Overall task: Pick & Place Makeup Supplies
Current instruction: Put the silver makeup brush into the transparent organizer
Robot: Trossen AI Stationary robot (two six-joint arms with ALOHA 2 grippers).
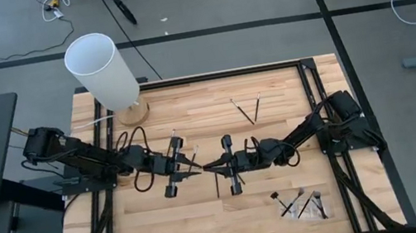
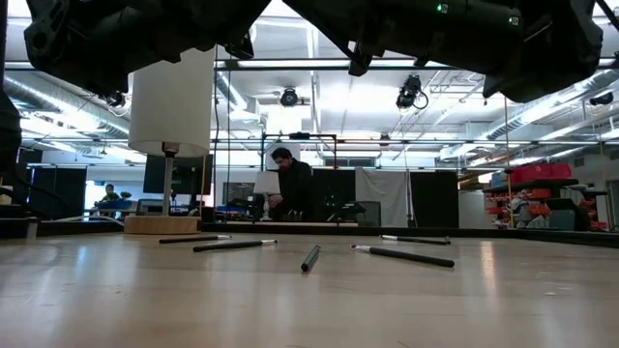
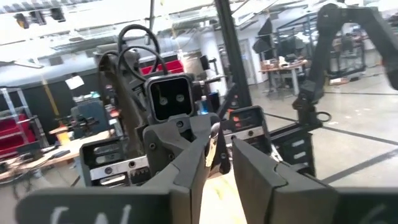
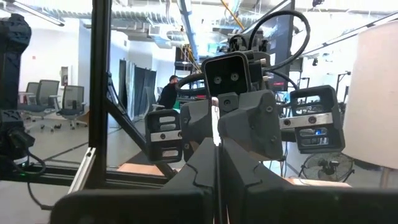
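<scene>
The left end effector (image 1: 191,163) and right end effector (image 1: 209,166) meet tip to tip above mid-bench (image 1: 208,225), apparently handing over a slim makeup brush (image 3: 212,144). The right's fingers are pressed together; the left's stand slightly apart around the brush's pale end. Its long axis appears to run along the line between them. Most of the brush is hidden.
</scene>
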